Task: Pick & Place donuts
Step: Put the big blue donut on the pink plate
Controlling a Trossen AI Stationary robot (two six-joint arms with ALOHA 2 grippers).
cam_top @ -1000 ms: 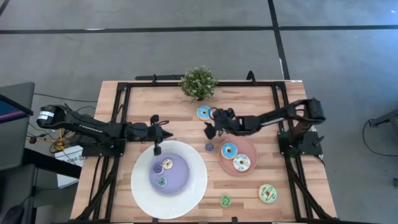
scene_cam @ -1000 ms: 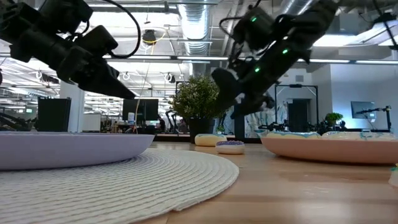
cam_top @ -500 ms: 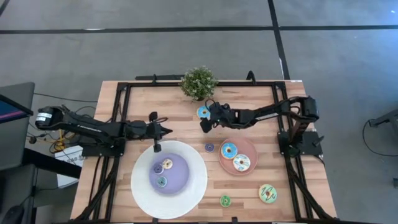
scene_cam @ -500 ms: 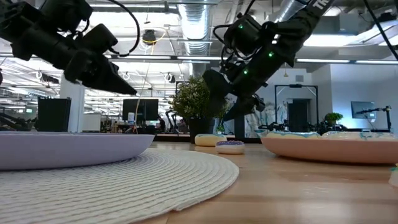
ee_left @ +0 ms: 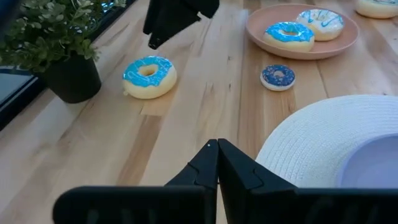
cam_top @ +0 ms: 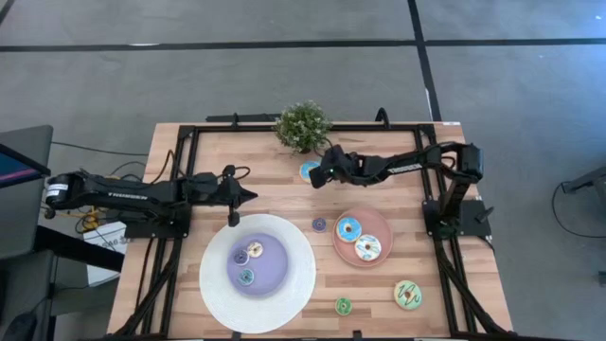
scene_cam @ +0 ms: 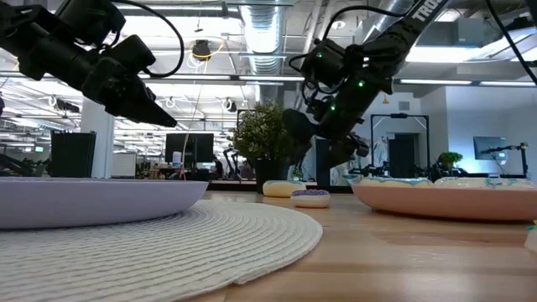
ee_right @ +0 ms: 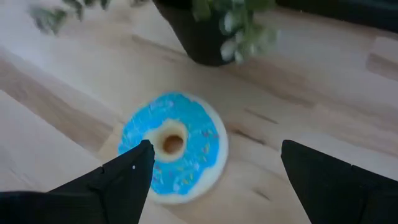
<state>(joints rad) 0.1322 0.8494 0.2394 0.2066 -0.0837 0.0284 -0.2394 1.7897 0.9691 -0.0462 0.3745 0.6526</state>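
While the left gripper (cam_top: 248,196) waits with its fingers (ee_left: 217,163) pressed together above the counter (cam_top: 275,156), just beyond the far rim of the large white-and-purple plate (cam_top: 294,289), the right gripper (cam_top: 318,177) hangs over the blue-iced donut (cam_top: 310,171) near the potted plant (cam_top: 303,125), its fingers (ee_right: 124,174) spread wide on either side of the ring and holding nothing. That donut lies flat on the bare wood. Two more blue-iced donuts (cam_top: 348,228) sit on the pink plate (cam_top: 381,225), and a tiny purple one (cam_top: 319,224) lies between the two plates. Three tiny donuts (cam_top: 254,250) rest in the purple centre of the large plate, and a small green one (cam_top: 343,305) and a bigger green-and-white one (cam_top: 408,294) lie near the counter's front edge.
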